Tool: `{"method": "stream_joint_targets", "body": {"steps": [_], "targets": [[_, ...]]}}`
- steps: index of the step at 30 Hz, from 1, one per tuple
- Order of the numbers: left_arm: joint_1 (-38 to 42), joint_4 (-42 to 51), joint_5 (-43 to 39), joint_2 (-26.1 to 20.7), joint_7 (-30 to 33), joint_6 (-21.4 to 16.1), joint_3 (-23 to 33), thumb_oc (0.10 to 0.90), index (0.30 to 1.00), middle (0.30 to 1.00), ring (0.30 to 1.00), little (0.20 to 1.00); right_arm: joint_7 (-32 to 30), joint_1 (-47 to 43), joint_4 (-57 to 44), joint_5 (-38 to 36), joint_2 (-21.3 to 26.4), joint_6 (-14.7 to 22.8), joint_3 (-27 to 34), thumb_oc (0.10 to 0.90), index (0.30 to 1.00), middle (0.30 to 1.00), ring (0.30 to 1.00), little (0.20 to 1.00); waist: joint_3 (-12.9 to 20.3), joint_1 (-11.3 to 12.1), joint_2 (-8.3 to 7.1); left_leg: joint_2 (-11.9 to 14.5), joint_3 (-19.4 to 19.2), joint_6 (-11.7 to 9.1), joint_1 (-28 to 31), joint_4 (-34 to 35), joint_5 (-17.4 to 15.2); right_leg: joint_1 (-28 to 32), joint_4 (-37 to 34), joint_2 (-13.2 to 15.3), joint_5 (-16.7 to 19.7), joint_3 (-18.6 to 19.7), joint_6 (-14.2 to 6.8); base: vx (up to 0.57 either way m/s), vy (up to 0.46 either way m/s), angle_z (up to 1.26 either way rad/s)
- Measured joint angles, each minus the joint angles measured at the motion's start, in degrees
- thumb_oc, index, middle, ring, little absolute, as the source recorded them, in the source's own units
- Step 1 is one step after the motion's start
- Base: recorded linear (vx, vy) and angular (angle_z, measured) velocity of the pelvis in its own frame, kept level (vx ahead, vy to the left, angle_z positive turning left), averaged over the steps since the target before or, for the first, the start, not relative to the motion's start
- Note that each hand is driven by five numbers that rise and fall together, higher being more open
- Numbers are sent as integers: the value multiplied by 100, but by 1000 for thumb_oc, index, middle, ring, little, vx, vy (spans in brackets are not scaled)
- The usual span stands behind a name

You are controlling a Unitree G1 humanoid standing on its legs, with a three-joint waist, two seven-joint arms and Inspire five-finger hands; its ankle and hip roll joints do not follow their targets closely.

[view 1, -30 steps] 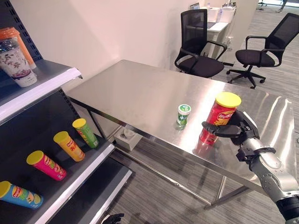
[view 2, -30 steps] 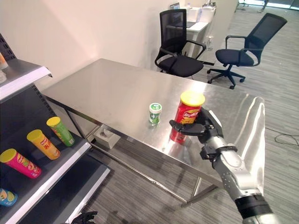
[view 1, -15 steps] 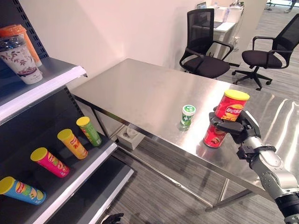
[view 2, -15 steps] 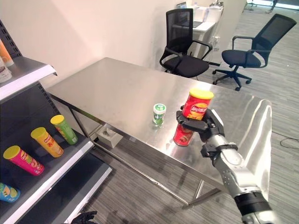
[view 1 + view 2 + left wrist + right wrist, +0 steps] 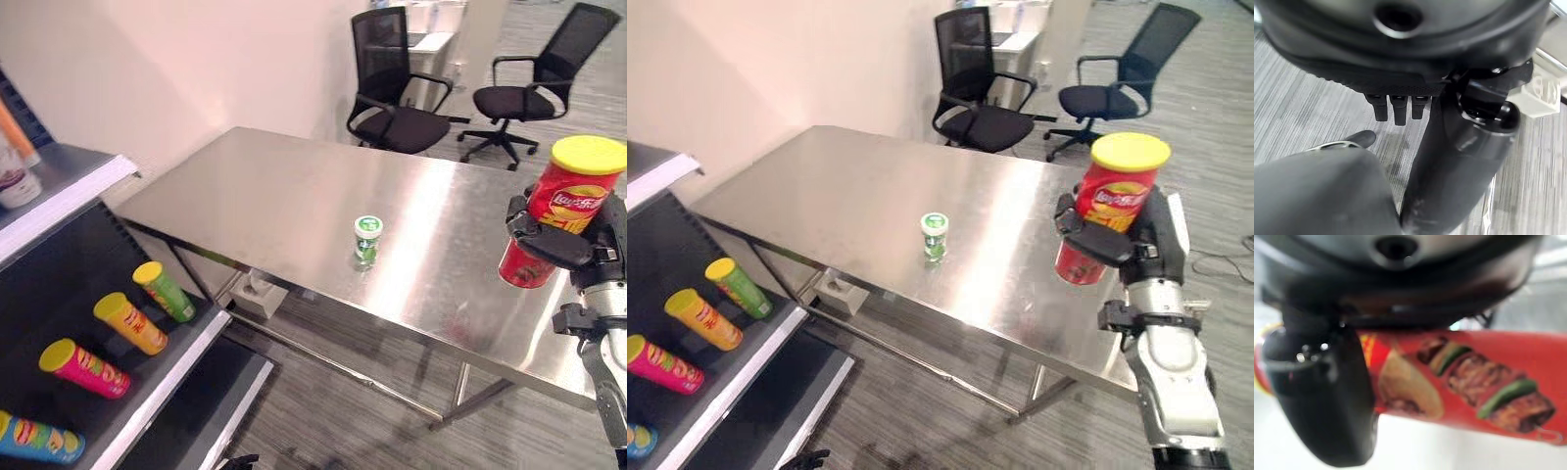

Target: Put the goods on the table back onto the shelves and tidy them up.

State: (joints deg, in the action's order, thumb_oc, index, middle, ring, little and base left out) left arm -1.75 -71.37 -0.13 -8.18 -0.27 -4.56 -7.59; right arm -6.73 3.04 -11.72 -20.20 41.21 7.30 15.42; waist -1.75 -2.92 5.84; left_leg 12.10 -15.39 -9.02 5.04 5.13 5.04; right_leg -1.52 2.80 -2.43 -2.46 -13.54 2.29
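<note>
My right hand [image 5: 1138,247] is wrapped round the red chip can [image 5: 1109,211], yellow lid up, tilted slightly. The can is clear of the bench [image 5: 284,196], held above its near right part. The right wrist view shows my thumb [image 5: 1322,401] across the can's printed side.

My left hand [image 5: 1400,105] hangs low over the floor, fingers relaxed and holding nothing.

A small green-lidded cup [image 5: 367,239] stands upright mid-bench, well apart from the can. On the lower shelf [image 5: 162,387] stand four chip cans: green [image 5: 163,291], orange [image 5: 129,322], pink [image 5: 83,368], blue [image 5: 39,439].

Risks, as I judge them:
- The grip sits low on a tall can, so a quick swing toward the shelf could let it pivot or slip.
- The shelf cans stand upright, so a knock while placing could topple them.
</note>
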Motion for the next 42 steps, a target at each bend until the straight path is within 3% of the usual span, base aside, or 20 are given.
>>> {"method": "stream_joint_targets", "body": {"steps": [7, 13, 15, 16, 17, 18, 19, 20, 22, 23, 25, 27, 28, 32, 33, 34, 35, 36, 39, 42], "targets": [[18, 69, 84, 88, 18, -5, -14, 800, 900, 900, 900, 900, 33, 501, -712, 652, -522, 12, -216, 400, 300, 300, 300, 300, -25, -108, 27, 35, -15, -87, 10, 0, 58, -31, -20, -32, 13, 55, 21, -47, -21, -7], [-34, 190, 325, 51, 111, -24, -54, 800, 900, 900, 900, 900, 663, 1077, -1597, 581, -635, 93, -1464, 400, 300, 300, 300, 300, -139, -65, 63, 41, -128, -86, -29, -2, 59, -126, 37, -36, 42, 105, 37, -119, 23, -4], [115, 234, 478, 16, 124, -29, -88, 800, 900, 900, 900, 900, 1059, 1132, -1653, 562, -571, 129, -2043, 400, 300, 300, 300, 300, -281, -9, -1, -2, -27, -55, -339, -127, 97, -360, 226, 31, 100, 55, 57, -468, 105, 24], [491, 281, 497, -50, 227, -40, -132, 800, 900, 900, 900, 900, 1010, 757, -1572, 557, -597, 180, -2316, 400, 300, 300, 300, 300, -469, -29, -215, -175, 68, -82, -1045, -256, 444, -1158, 771, 337, 80, -61, 116, -573, 246, 53], [1010, 273, 577, -88, 252, -18, -124, 800, 900, 900, 900, 900, 1013, 312, -1555, 568, -499, 125, -2524, 400, 300, 300, 300, 300, -902, -29, -439, -125, -133, 5, -1418, -659, 188, -1521, 767, 534, 313, -163, 298, -417, 325, 63], [1174, 273, 597, -82, 267, -11, -144, 800, 900, 900, 900, 900, 1014, 220, -1511, 640, -392, 83, -2766, 400, 300, 300, 300, 300, -1049, -29, -575, 167, -348, -202, -1425, -1539, -207, -1535, 665, 635, 478, -262, 328, -376, 369, 49], [1201, 231, 597, -34, 357, -13, -177, 800, 900, 900, 900, 900, 1004, 150, -1389, 799, -336, 41, -3005, 400, 300, 300, 300, 300, -1072, -125, -624, 484, -421, -521, -1248, -2780, -568, -1438, 697, 717, 495, -330, 300, -257, 350, 57], [1157, 198, 598, 3, 374, -20, -283, 800, 900, 900, 900, 900, 952, 277, -1414, 953, -372, 8, -3041, 400, 300, 300, 300, 300, -1089, -217, -618, 620, -437, -521, -795, -3065, -718, -1286, 680, 825, 539, -393, 202, -221, 310, 77], [1290, 227, 658, 25, 475, -142, -535, 800, 900, 900, 900, 900, 871, 521, -1481, 1067, -380, 26, -2568, 400, 300, 300, 300, 300, -1077, -408, -517, 594, -718, -505, 17, -1749, -716, -1258, 376, 1045, 906, -527, -133, -345, 559, 73], [1415, 258, 933, 76, 560, -140, -784, 800, 900, 900, 900, 900, 746, 721, -1575, 1224, -471, 38, -1998, 400, 300, 300, 300, 300, -1073, -412, -369, 359, -1096, -349, 183, -796, -918, -1526, 270, 1229, 1304, -512, -376, -456, 687, 32], [1386, 382, 1221, -140, 570, -152, -1137, 800, 900, 900, 900, 900, 543, 924, -1516, 1462, -904, 56, -1901, 400, 300, 300, 300, 300, -1000, -500, -823, -531, -1160, 10, 68, -325, -858, -1712, -200, 1789, 1692, 25, -772, -373, 424, 26], [1303, 197, 1271, -203, 560, -145, -1191, 800, 900, 900, 900, 900, 509, 1132, -1490, 1605, -1149, 57, -2069, 400, 300, 300, 300, 300, -916, -589, -1051, -978, -1052, 292, -155, -527, -922, -1697, -523, 2112, 1849, 432, -841, -262, 226, 29], [1210, -43, 1267, -280, 576, -108, -1098, 800, 900, 900, 900, 900, 506, 1307, -1357, 1721, -1309, 51, -2397, 400, 300, 300, 300, 300, -881, -548, -1102, -1069, -1061, 427, -230, -750, -1056, -1715, -464, 2169, 2459, 439, -1033, -275, 242, 4], [762, -189, 1138, -722, 680, -22, -661, 800, 900, 900, 900, 900, 517, 1428, -854, 1895, -1563, 5, -3183, 400, 300, 300, 300, 300, -906, -371, -1190, -1110, -1302, 652, -257, -1186, -1230, -1728, -304, 2127, 3272, 431, -203, -282, 199, -12], [676, -172, 1137, -790, 708, -21, -534, 800, 900, 900, 900, 900, 499, 1434, -765, 1889, -1595, -14, -3305, 400, 300, 300, 300, 300, -901, -403, -1201, -1015, -1337, 668, -225, -1209, -1322, -1741, -238, 2126, 3273, 547, -202, -325, 75, -2], [610, -164, 1124, -917, 778, -4, -523, 800, 900, 900, 900, 900, 534, 1437, -667, 1890, -1534, -40, -3465, 400, 300, 300, 300, 300, -888, -275, -1084, -878, -1351, 732, -250, -1170, -1260, -1685, -124, 1923, 3034, 644, -479, -325, 72, 12], [616, -67, 1063, -956, 782, -3, -527, 800, 900, 900, 900, 900, 526, 1422, -601, 1889, -1471, -40, -3458, 400, 300, 300, 300, 300, -875, -182, -932, -696, -1274, 759, -338, -1085, -1102, -1675, 331, 1579, 2277, 803, -1152, -326, 37, 23], [642, 145, 995, -1009, 777, -10, -563, 800, 900, 900, 900, 900, 525, 1383, -547, 1889, -1460, -43, -3397, 400, 300, 300, 300, 300, -875, -99, -827, -562, -1192, 770, -425, -953, -921, -1711, 905, 1273, 1583, 965, -1333, -239, 63, 40], [700, 523, 915, -1042, 743, -32, -552, 800, 900, 900, 900, 900, 460, 1109, -505, 1901, -1461, -54, -3244, 400, 300, 300, 300, 300, -875, 120, -929, -571, -963, 726, -586, -575, -572, -1492, 1171, 866, 605, 1022, -1218, -179, 37, 37], [665, 540, 921, -704, 673, -21, -775, 800, 900, 900, 900, 900, 261, 632, -432, 2034, -1415, -57, -3197, 400, 300, 300, 300, 300, -999, 223, -715, -497, -801, 704, -528, -176, -281, -1393, 1205, 725, 543, 1221, -1316, -21, -63, 33]]}}
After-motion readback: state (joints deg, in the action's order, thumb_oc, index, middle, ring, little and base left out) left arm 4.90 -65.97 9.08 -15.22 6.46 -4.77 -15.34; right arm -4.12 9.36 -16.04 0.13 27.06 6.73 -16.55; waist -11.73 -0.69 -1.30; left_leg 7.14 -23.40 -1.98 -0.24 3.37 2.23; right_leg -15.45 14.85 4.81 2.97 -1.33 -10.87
